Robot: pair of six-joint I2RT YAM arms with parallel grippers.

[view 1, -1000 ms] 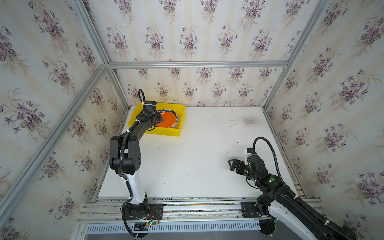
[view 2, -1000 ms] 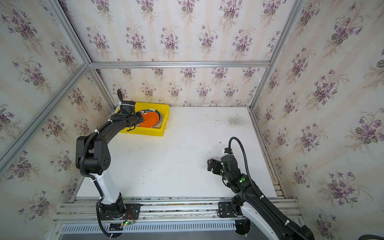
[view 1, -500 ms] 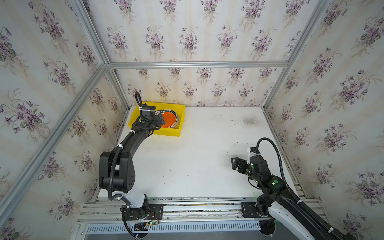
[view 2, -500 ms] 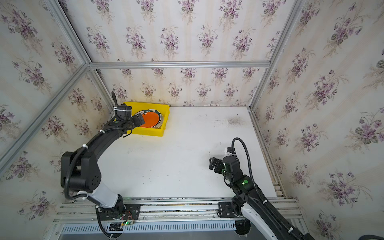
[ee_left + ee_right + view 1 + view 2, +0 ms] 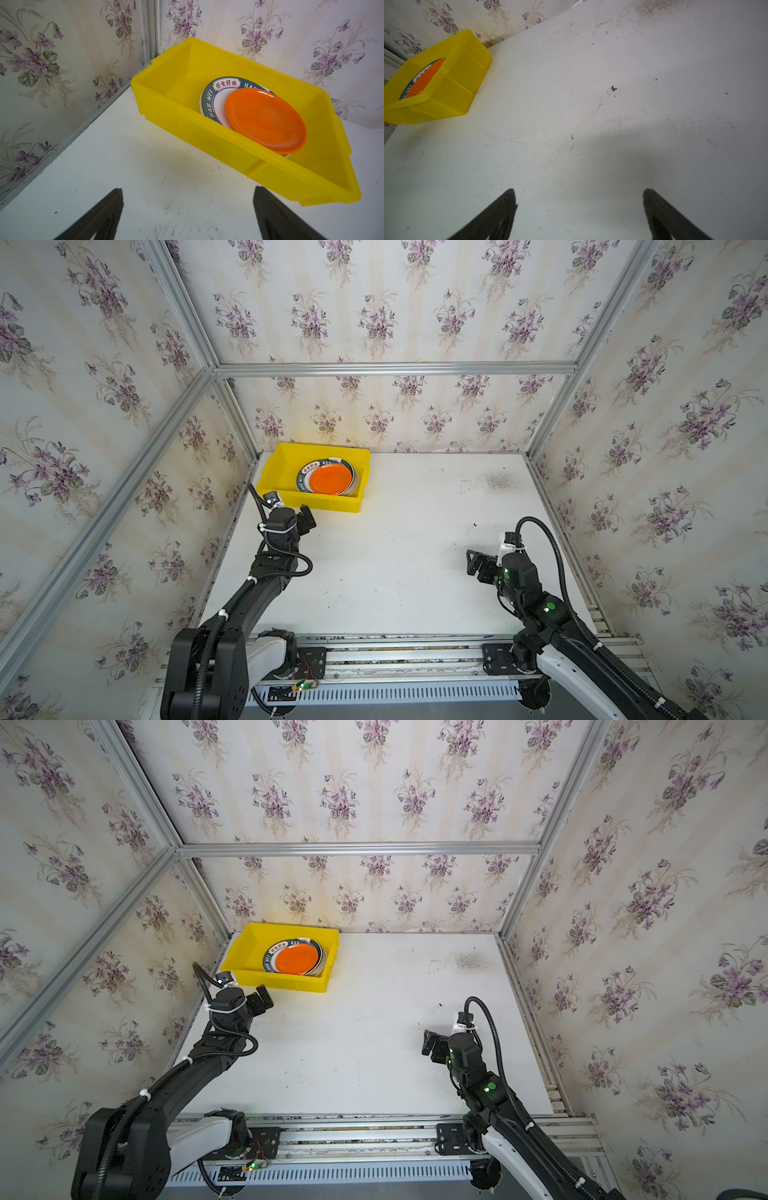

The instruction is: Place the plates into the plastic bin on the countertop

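White countertop (image 5: 395,572) otherwise bare. Yellow plastic bin (image 5: 286,456), far left, holds the plates (image 5: 331,481) stacked, orange uppermost. The left gripper (image 5: 306,519) has withdrawn from over the bin to its near edge, fingers spread wide, empty; right gripper (image 5: 473,564) likewise, near right. Task likely complete.

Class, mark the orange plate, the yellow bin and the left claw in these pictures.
orange plate (image 5: 266,122): left wrist view, centre of its face.
yellow bin (image 5: 332,502): in a top view, near outer wall.
left claw (image 5: 188,189): left wrist view, midway between its fingertips.
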